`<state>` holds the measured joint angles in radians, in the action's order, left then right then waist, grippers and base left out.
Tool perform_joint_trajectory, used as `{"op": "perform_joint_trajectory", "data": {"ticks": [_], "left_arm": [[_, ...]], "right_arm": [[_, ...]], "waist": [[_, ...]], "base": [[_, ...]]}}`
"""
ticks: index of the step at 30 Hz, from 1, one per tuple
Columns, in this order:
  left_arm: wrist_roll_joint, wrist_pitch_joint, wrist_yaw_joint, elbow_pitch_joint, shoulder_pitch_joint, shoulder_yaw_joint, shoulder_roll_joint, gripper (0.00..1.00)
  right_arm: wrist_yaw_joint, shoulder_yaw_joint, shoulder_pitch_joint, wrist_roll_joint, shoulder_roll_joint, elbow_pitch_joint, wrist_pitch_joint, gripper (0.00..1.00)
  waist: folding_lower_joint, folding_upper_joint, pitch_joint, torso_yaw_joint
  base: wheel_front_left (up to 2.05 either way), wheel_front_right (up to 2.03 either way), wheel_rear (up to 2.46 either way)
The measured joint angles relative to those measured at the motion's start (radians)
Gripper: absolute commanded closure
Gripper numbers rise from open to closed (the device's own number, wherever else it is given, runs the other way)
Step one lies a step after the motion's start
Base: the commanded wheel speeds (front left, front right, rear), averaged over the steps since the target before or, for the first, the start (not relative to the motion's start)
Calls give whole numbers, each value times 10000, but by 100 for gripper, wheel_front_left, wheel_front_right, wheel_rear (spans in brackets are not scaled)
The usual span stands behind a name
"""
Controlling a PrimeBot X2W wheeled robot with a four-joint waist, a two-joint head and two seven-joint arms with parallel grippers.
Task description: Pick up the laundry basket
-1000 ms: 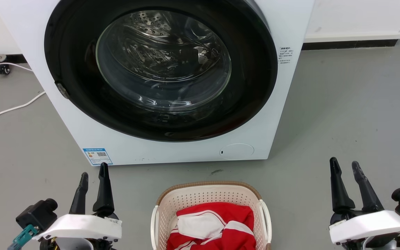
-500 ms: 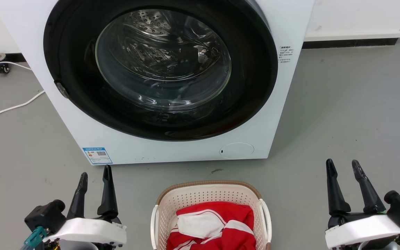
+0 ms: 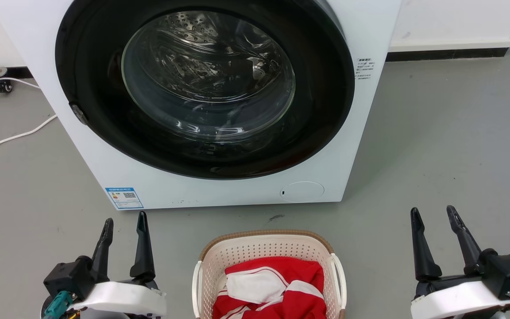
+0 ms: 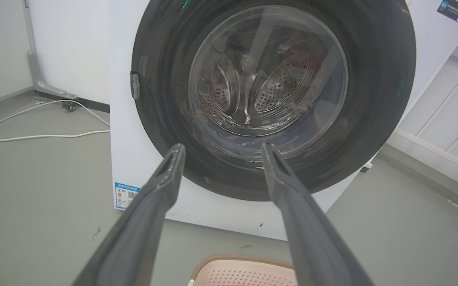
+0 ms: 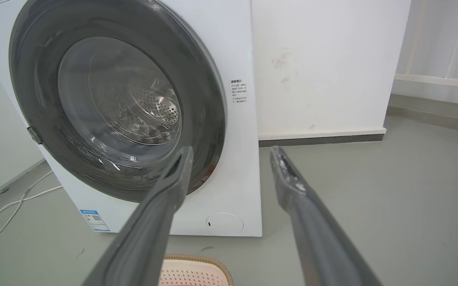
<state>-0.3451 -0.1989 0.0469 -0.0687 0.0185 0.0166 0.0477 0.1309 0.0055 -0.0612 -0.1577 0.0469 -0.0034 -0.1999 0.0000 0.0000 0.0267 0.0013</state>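
Laundry basket (image 3: pixel 259 250) sits on the floor (image 3: pixel 414 155) right in front of the washing machine (image 3: pixel 193 195), red cloth (image 3: pixel 281 301) inside. My left fingers (image 3: pixel 142 248) and right fingers (image 3: pixel 421 246) wait spread apart and empty before the machine's two corners, I think ready for the handles (image 3: pixel 341 277).
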Motion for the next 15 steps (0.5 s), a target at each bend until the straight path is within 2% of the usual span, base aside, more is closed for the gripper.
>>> {"op": "perform_joint_trajectory", "data": {"ticks": [15], "left_arm": [[1164, -330, 58, 130, 157, -13, 4, 0]], "right_arm": [[0, 13, -113, 1285, 4, -148, -301, 0]], "waist": [[0, 0, 32, -3]], "base": [[0, 0, 0]]}}
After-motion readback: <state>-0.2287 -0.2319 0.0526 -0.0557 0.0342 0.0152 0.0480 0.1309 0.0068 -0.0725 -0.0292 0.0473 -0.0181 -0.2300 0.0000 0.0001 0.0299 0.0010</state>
